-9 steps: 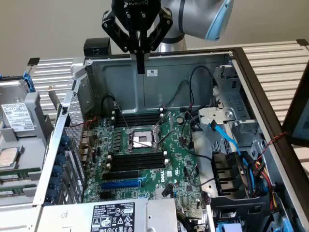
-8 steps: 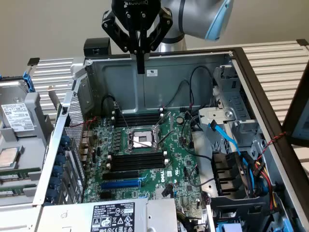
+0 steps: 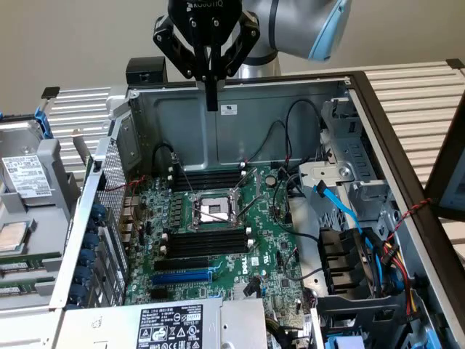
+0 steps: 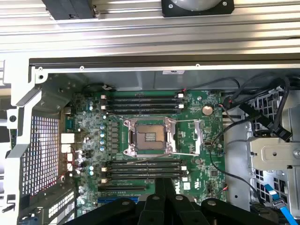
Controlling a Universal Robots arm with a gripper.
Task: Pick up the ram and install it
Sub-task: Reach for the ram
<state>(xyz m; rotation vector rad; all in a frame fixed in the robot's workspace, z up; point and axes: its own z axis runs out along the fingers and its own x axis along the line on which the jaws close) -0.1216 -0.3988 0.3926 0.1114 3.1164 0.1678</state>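
Slatted metal tabletop (image 3: 73, 109) carries an open computer case (image 3: 240, 116), its green motherboard (image 3: 272, 251) lying flat inside. Above the case's far wall hangs the gripper (image 3: 211, 102), fingers pressed together on nothing visible. What looks like the ram (image 3: 29, 267) lies outside, at the exterior view's left: probably light, stiff and fragile, best pinched by its long edges.
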